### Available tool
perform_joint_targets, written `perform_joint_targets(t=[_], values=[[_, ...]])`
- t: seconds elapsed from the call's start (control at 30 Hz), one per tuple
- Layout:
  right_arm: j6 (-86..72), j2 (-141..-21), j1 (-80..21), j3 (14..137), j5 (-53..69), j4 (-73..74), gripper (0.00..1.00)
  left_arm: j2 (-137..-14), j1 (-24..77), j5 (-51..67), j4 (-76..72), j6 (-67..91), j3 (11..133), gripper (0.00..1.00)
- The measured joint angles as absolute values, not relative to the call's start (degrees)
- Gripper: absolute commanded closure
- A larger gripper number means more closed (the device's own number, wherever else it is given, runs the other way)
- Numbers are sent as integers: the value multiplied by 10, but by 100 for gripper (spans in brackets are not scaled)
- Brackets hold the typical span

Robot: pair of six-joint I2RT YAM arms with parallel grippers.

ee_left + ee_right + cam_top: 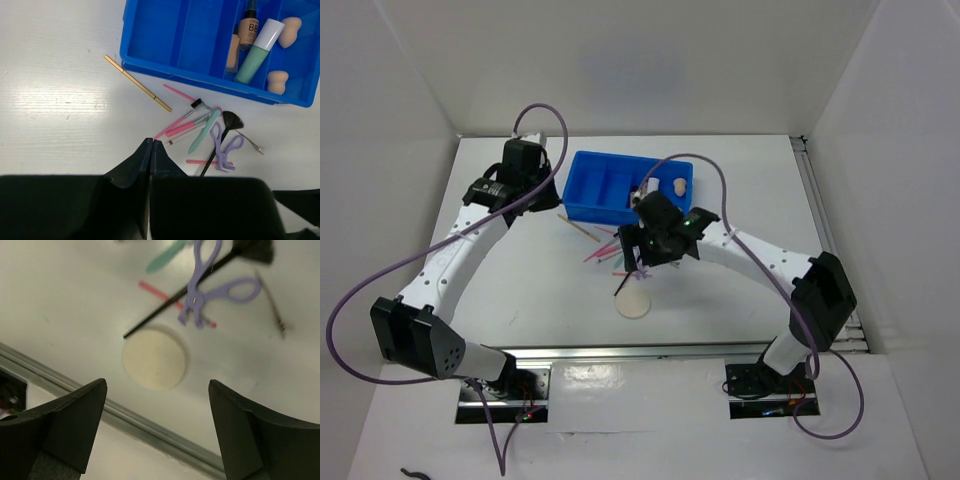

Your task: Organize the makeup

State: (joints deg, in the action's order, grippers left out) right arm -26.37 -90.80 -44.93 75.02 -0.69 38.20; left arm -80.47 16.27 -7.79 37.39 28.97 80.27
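Remote makeup sort: on the table (pixel 520 300), the blue tray (pixel 150 30) at the far side holds two bottles (pixel 248 30), a green tube (pixel 257 50) and two sponges (pixel 289 25), its right end cut off in the left wrist view. I have the right gripper (pixel 157 385) spread wide and empty above the round puff (pixel 154 359), which lies toward the near edge. The left gripper (pixel 151 146) is clenched on nothing. To lift the puff cleanly, I judge, I must straddle its rim and miss the black brush (pixel 150 316) handle ending just beside it. The loose sticks (pixel 185 127) blur in the right wrist view.
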Motion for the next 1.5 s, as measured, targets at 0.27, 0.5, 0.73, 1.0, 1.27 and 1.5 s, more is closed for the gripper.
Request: perform_joint_targets(t=[0.27, 0.5, 0.73, 1.0, 1.27, 1.5], values=[[-272, -943, -484, 682, 26, 382, 15, -800, 163, -65, 375, 302, 781, 88], [-269, -979, -483, 635, 63, 346, 25, -800, 163, -61, 373, 302, 779, 88], [-267, -1010, -481, 616, 76, 314, 37, -800, 163, -59, 373, 302, 765, 88], [-275, -1026, -470, 616, 81, 288, 97, -801, 163, -56, 372, 303, 765, 88], [-286, -1005, -464, 620, 41, 329, 100, -812, 163, -54, 367, 302, 765, 90], [-273, -949, -448, 675, -21, 430, 100, -823, 163, -48, 360, 303, 765, 90]])
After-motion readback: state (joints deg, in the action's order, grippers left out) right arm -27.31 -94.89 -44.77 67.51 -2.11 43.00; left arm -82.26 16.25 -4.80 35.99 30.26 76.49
